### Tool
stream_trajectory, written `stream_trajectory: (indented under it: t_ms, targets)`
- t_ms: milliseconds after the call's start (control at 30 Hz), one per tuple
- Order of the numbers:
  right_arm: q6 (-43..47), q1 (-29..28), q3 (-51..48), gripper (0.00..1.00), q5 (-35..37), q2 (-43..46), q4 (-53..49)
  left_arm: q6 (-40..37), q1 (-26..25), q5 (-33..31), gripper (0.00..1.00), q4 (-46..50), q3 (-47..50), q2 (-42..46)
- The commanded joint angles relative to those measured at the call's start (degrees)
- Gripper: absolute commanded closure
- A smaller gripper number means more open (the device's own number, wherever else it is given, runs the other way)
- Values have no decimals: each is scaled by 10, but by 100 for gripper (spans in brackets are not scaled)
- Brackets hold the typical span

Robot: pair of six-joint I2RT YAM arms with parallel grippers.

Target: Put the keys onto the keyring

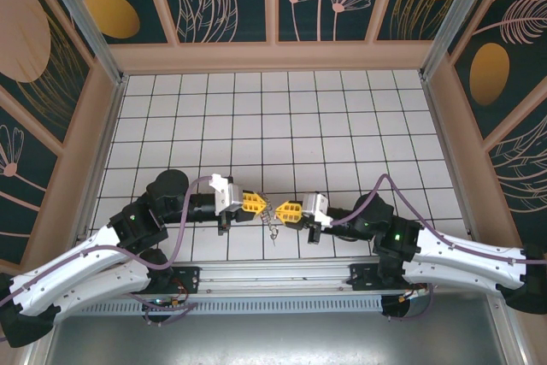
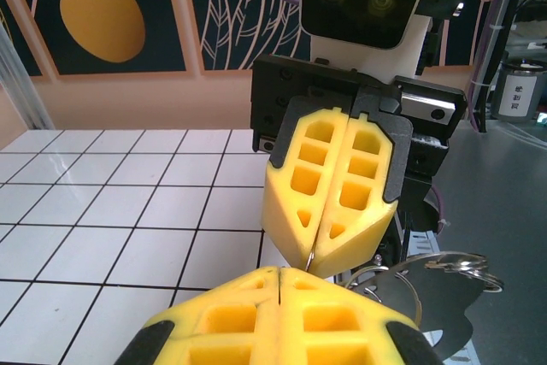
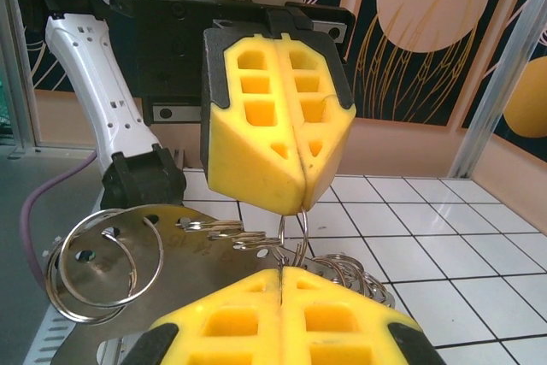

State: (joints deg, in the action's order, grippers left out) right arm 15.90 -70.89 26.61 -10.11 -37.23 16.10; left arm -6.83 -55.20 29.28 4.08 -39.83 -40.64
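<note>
- The left gripper (image 1: 259,204) and the right gripper (image 1: 285,210) meet tip to tip just above the middle of the tabletop's (image 1: 342,126) near edge. Between them they carry the keyring (image 1: 272,221).
- Each gripper has its yellow fingers pressed together. From the right wrist, the thin wire loop (image 3: 292,235) runs out of the seam of the left gripper (image 3: 301,204) and down into the seam of the right gripper (image 3: 282,273). Both therefore look clamped on the keyring.
- Holding it from two sides likely keeps the loop taut and steady off the tabletop, so that one spot on it can be worked open for threading.
- The stretched part of the loop has its long axis from one gripper tip to the other, roughly along the near edge in the top view.
- The cluster of metal pieces (image 3: 184,250) and split rings (image 3: 102,267) hangs from the wire by its own weight, below the grip. From the right wrist it sits on both sides of the fingers; from the left wrist the rings (image 2: 449,264) sit to the right.
- Whether any hanging piece is a key cannot be told.
</note>
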Motion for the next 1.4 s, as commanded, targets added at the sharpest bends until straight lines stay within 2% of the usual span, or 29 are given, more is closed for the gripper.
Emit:
stream_trajectory:
  t_ms: [0, 267, 833, 1367]
  targets:
    - [-4, -5, 19, 100, 7, 0, 18, -1, -2, -1, 100, -18, 3, 5]
    - [-1, -5, 26, 100, 44, -2, 22, -2, -2, -3, 100, -15, 4, 5]
    - [-1, -5, 44, 100, 17, -19, 8, -6, -3, -14, 100, -10, 4, 14]
    - [7, -7, 61, 100, 17, -5, -54, -8, -2, -15, 100, -13, 5, 10]
